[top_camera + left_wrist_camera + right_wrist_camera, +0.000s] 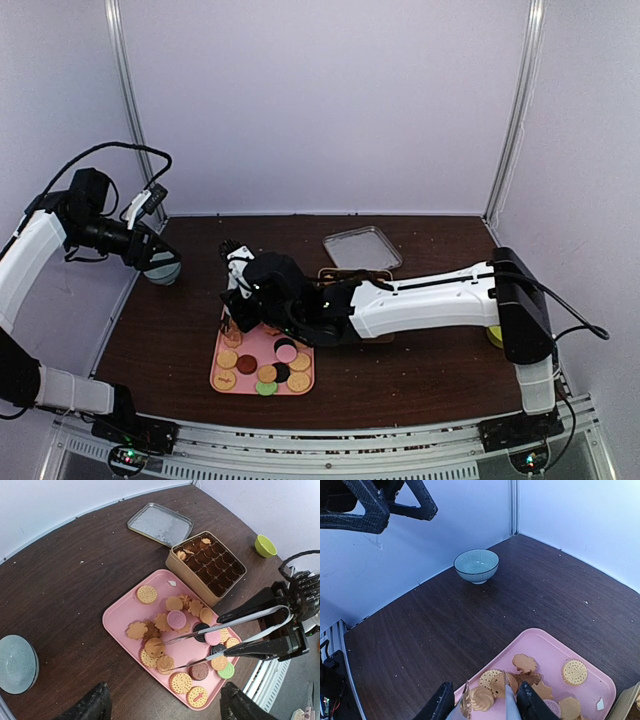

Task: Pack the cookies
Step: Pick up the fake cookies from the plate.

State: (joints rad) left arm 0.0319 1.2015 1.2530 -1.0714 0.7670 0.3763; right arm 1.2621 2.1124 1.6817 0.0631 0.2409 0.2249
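Note:
The cookies (147, 594) lie scattered on a pink tray (125, 617), mostly tan, a few pink, black, brown and green. My right gripper (260, 627) is partly open around metal tweezers (235, 622) stretched low over the tray. The tweezer tips stand apart, one at a round tan cookie (540, 678) and one at a swirl cookie (481, 698); neither is lifted. In the top view the right gripper (262, 290) hangs over the tray's (262, 345) left end. My left gripper (140, 245) is open and empty, raised at the far left above a bowl.
A gold tin (205, 565) of brown paper cups stands beyond the tray, a few cookies in its far corner. Its lid (160, 524) lies further back. A grey-blue bowl (476, 565) sits at the left edge and a small green cup (265, 545) far right.

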